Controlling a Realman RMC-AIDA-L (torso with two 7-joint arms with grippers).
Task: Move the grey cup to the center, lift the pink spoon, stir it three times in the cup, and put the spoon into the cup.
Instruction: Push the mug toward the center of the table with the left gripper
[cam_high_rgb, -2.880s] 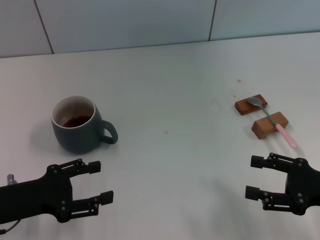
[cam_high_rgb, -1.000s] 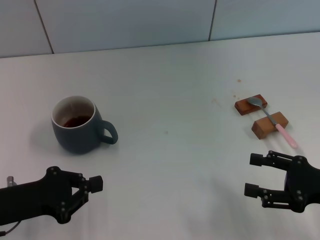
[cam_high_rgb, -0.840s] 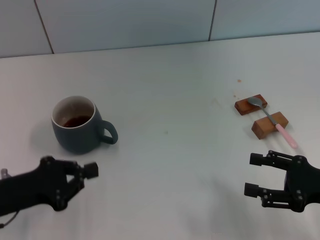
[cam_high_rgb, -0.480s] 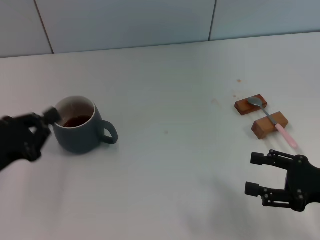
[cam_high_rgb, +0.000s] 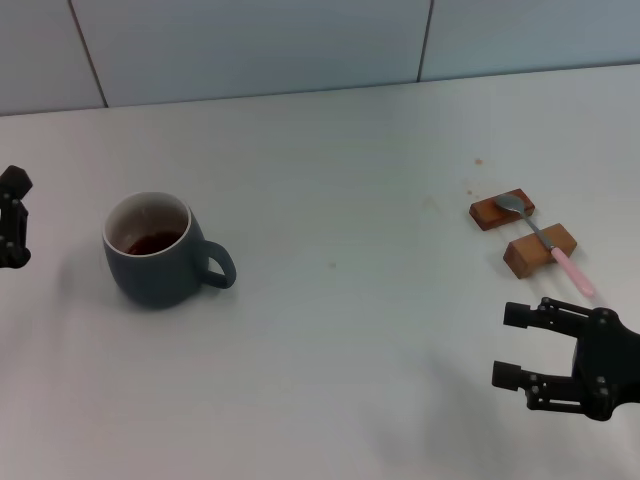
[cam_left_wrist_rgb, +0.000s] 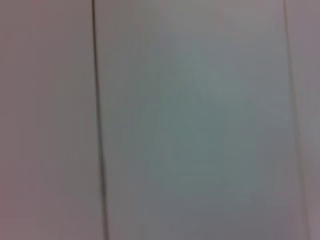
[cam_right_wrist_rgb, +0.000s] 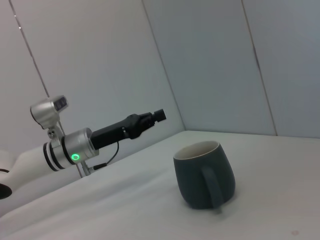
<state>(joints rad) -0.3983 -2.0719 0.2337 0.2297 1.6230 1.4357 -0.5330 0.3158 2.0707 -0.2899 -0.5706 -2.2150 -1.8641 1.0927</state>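
The grey cup (cam_high_rgb: 158, 252) stands on the white table at the left, handle pointing right, with dark liquid inside. It also shows in the right wrist view (cam_right_wrist_rgb: 204, 173). The pink spoon (cam_high_rgb: 546, 242) lies at the right across two brown wooden blocks, bowl on the far one. My left gripper (cam_high_rgb: 12, 218) is at the far left edge, left of the cup and apart from it; the right wrist view shows it raised above the table (cam_right_wrist_rgb: 157, 115). My right gripper (cam_high_rgb: 510, 347) is open and empty, low at the front right, nearer me than the spoon.
The two wooden blocks (cam_high_rgb: 501, 210) (cam_high_rgb: 538, 250) sit at the right. A tiled wall (cam_high_rgb: 300, 45) closes the table's far side. The left wrist view shows only wall tiles (cam_left_wrist_rgb: 200, 120).
My left arm has turned its wrist, then risen from the front left and swung out past the cup to the far left edge. The right gripper, cup and spoon have stayed put.
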